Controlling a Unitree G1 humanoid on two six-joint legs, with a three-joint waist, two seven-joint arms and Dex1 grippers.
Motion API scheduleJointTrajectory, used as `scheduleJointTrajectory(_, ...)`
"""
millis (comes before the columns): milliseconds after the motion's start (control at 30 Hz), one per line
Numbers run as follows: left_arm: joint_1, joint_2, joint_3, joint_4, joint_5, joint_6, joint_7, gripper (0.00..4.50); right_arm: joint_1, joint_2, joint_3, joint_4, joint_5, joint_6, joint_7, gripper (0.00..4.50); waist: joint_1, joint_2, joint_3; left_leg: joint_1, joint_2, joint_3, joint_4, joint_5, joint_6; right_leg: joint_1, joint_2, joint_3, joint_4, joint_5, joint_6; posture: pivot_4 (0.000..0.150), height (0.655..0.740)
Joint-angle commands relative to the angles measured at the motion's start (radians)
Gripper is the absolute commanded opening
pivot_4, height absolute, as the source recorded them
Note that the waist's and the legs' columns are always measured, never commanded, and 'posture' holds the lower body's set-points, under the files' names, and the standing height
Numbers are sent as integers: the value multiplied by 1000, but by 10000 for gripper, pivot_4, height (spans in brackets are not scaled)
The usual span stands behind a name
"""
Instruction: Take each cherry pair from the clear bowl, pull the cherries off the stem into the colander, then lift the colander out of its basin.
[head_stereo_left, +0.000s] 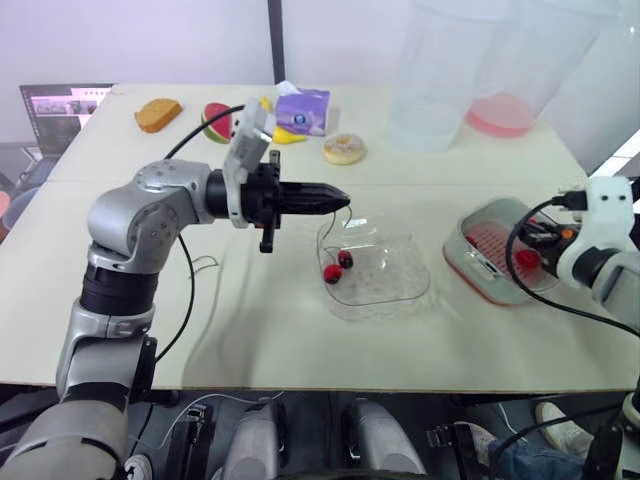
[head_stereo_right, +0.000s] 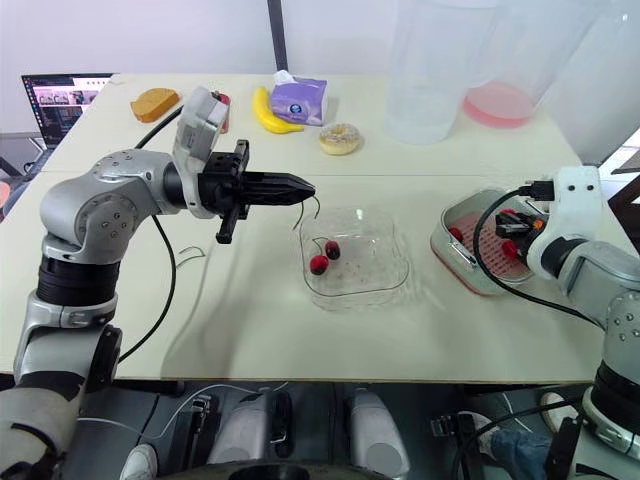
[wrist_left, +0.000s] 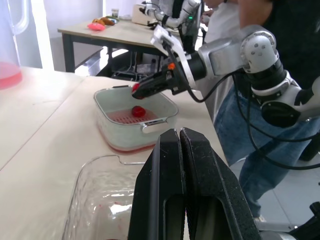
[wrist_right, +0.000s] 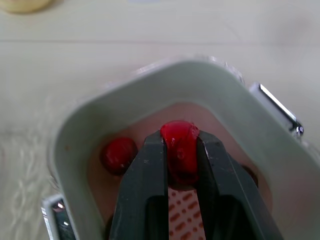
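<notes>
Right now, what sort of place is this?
Probably a robotics lab, not a kitchen: a donut and banana laid out on a plain table, a laptop at its corner, another robot at a second table.

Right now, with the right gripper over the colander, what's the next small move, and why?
Probably open the right gripper: it is shut on a cherry just above the colander inside its basin, where a second cherry already lies. Releasing should drop it in.

Left arm bent at elbow, forearm level; left gripper (head_stereo_left: 338, 197) fingers pressed together. Right gripper (wrist_right: 181, 146) clamps a cherry (wrist_right: 178, 131).
</notes>
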Motion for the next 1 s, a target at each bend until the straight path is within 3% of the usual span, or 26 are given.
scheduleJointTrajectory(33, -12, 1, 13, -18, -8, -14, -4, 0, -5, 6, -15, -21, -18, -8, -2, 20809, 0, 0, 0, 0, 0, 0, 0, 0, 0, 0, 0, 0, 0, 0, 0, 1500, 7400)
scheduleJointTrajectory(167, -16, 3, 13, -14, -6, -14, -6, 0, -18, 1, -37, -32, -13, -21, 17, 41703, 0, 0, 0, 0, 0, 0, 0, 0, 0, 0, 0, 0, 0, 0, 0, 1500, 7400)
scheduleJointTrajectory(200, -16, 5, 14, -14, -6, -13, -6, 0, -32, -2, -50, -43, 5, -30, 36, 44483, 0, 0, 0, 0, 0, 0, 0, 0, 0, 0, 0, 0, 0, 0, 0, 1500, 7400)
scheduleJointTrajectory(333, -15, 9, 15, -17, -6, -11, -7, 0, -59, -25, -61, -85, 64, -68, 126, 44483, -1, 0, 0, 0, 0, 0, 0, 0, 0, 0, 0, 0, 0, 0, 0, 1500, 7400)
scheduleJointTrajectory(467, -10, 15, 19, -23, -7, -10, -3, 0, -27, -46, -48, -250, 341, -145, 386, 44483, 0, 0, 0, 0, 0, -1, 0, 0, 0, 0, 1, 0, 0, 0, 0, 1500, 7400)
scheduleJointTrajectory(567, -5, 17, 21, -28, -9, -7, 2, 0, 43, -83, -42, -309, 462, -177, 506, 44483, 2, 0, 0, 0, 0, -1, 0, 0, 0, 1, 1, -1, -1, 0, 0, 1500, 7400)
scheduleJointTrajectory(767, 35, 51, 25, -45, 20, -19, 31, 0, 151, -157, 60, -311, 361, -347, 638, 44483, 1, 0, 1, 0, -1, -1, 2, -1, 2, 3, -1, -2, -1, 0, 0, 1500, 7400)
scheduleJointTrajectory(1000, 182, 207, 70, 23, 143, -101, 59, 0, 190, -188, 110, -302, 297, -458, 669, 44483, -3, 0, 0, 2, 1, -1, 0, -1, 1, 2, 0, -1, -1, 0, 0, 1500, 7400)
